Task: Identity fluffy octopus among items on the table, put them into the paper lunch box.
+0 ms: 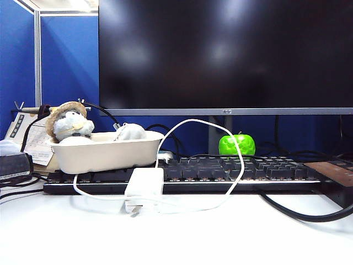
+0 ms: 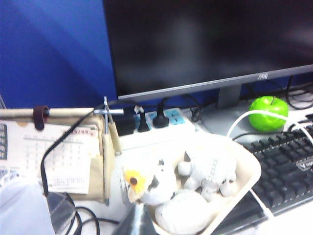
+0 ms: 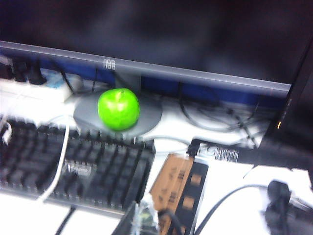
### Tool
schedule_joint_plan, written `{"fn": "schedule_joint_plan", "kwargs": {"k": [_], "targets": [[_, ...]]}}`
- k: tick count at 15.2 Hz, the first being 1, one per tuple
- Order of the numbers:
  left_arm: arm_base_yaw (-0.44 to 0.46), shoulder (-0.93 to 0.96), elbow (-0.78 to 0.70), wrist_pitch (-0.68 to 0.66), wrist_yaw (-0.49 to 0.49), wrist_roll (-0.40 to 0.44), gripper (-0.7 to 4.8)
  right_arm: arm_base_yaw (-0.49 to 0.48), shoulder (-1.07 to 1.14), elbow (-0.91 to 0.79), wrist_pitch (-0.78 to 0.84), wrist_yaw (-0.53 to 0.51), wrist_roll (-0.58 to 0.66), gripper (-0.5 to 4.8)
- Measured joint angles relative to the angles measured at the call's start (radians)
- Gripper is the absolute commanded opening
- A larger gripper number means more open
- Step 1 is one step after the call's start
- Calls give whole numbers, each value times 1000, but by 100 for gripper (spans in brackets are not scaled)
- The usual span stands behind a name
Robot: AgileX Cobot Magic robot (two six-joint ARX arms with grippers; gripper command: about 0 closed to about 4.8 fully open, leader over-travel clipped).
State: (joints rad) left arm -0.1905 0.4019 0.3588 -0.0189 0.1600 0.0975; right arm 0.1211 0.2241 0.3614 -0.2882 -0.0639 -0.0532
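While both claws sit out of view, fluffy octopus (image 2: 208,172) fills paper lunch box (image 1: 105,156)

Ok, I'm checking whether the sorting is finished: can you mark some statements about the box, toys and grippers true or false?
The paper lunch box rests on the keyboard's left end. True.
The fluffy octopus lies outside the box. False: it sits inside.
The green apple is in the box. False: it stands behind the keyboard.
The left gripper hangs beside the box rim. True.
The right gripper holds the apple. False: it is shut, above the keyboard's edge, apart from the apple.
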Motion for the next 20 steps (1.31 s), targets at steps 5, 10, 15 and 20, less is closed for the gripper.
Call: {"fn": "schedule_joint_plan", "kwargs": {"k": [5, 10, 15, 20], "targets": [[0, -2, -2, -84, 0, 0, -3, 0, 0, -20, -43, 0, 0, -6], [0, -2, -2, -101, 0, 0, -3, 0, 0, -20, -43, 0, 0, -6], [0, -3, -2, -101, 0, 0, -3, 0, 0, -20, -43, 0, 0, -6], [6, -172, -2, -112, -5, 0, -3, 0, 0, -20, -43, 0, 0, -6]]}}
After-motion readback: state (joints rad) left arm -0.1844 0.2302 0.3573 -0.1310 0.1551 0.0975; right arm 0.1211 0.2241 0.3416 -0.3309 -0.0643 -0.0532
